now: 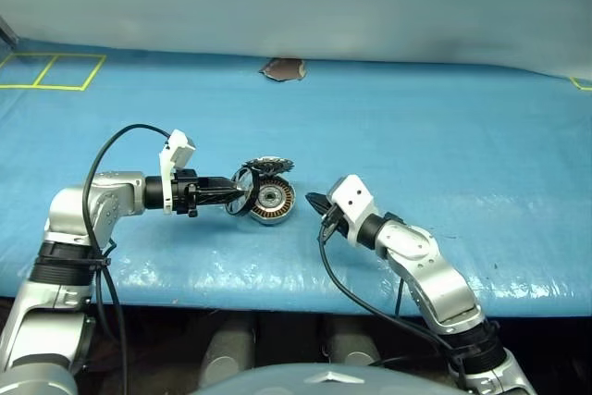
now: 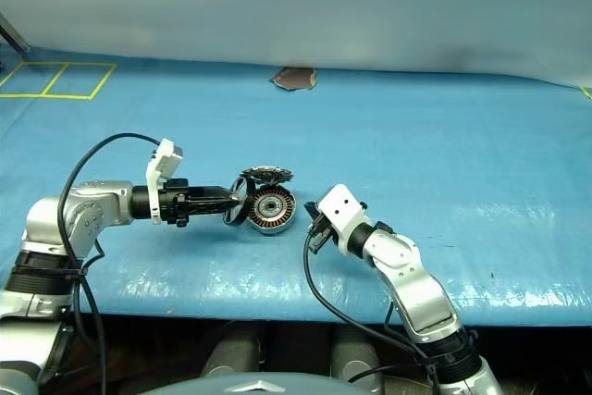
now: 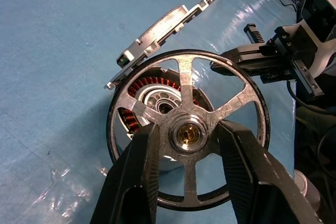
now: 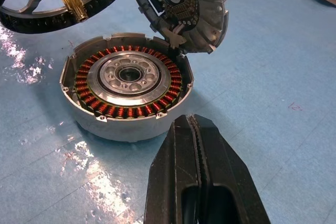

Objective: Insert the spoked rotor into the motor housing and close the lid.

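The left tool point(image 3: 186, 169) pinches the spoked rotor point(image 3: 188, 129) by its hub, holding it just above and left of the motor housing point(image 4: 126, 90), not yet seated. The housing rests on the blue desk point(image 1: 416, 127), its hinged lid point(image 4: 191, 6) tipped open at the far side. The right tool point(image 4: 197, 166), pressed together and empty, waits near the housing's right. Insertion and lid closing both appear left to do.

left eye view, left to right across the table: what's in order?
left pincer → spoked rotor it holds → motor housing with lid open → right pincer, shut
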